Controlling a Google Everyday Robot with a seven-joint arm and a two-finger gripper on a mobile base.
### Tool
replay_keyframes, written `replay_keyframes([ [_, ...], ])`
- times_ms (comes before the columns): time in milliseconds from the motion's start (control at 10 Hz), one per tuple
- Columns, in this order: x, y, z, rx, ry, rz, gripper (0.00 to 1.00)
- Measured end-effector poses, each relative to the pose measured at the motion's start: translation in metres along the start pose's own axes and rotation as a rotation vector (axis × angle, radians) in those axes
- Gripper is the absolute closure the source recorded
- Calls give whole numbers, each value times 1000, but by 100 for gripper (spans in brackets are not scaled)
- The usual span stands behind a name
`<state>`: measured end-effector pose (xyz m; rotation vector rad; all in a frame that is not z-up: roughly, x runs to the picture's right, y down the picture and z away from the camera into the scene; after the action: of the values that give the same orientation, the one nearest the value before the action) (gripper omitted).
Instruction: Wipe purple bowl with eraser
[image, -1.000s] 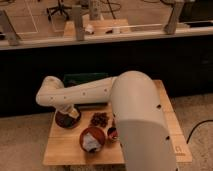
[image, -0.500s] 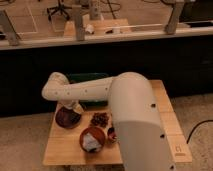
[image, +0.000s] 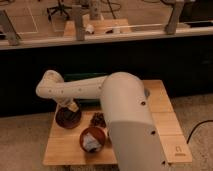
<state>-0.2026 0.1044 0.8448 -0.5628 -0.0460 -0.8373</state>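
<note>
Though its grip cannot be told, the claw (image: 71, 107) seemingly touches the purple bowl (image: 62, 120).

No writing is legible; a small mark (image: 178, 148) by the surface's (image: 167, 125) near right corner cannot be read. The tool (image: 73, 107) is over the purple bowl (image: 64, 120) at the left edge.

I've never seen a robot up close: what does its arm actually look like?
The arm is cream-white and smooth: a thick rounded shell with small dark dots, narrowing to a slimmer tube with a round elbow. The gripper at its tip is over the purple bowl.
</note>
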Motion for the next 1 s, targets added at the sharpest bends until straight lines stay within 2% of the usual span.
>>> replay_keyframes([
  [200,-12,-8,-3,17,-6,-23,68],
  [400,-21,-5,-7,35,-13,-40,68],
  [800,-39,12,-22,63,-3,-72,68],
  [1000,-38,28,-21,54,0,-69,68],
])
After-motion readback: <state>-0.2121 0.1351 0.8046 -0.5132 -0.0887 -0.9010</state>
